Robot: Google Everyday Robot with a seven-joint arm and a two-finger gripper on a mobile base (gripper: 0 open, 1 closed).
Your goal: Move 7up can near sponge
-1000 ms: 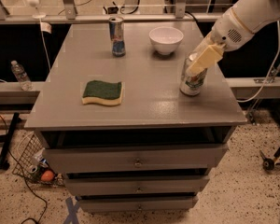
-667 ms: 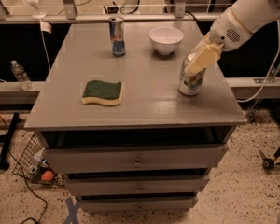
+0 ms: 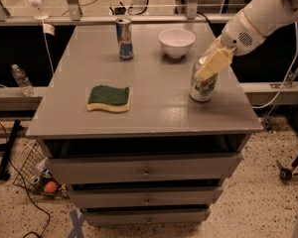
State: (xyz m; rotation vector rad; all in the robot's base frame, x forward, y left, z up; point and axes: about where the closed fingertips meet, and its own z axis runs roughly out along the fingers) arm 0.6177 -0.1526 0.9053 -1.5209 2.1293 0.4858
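Hand (image 3: 209,69) clamped on 7up can (image 3: 203,89), barely shifted since a second ago.
Sponge (image 3: 109,98) sits well apart at 9 o'clock; the carry lies ahead.

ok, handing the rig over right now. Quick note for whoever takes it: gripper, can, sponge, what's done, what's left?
Gripper: at the top of the 7up can, right side of the table. Grip closed on the can.
7up can: upright on the table near the right edge, in front of the white bowl.
Sponge: flat on the front left, well apart from the can.
Done: gripper is at the can.
Left: carry the can leftward and set it beside the sponge.
Ignore the slim blue can at the back.
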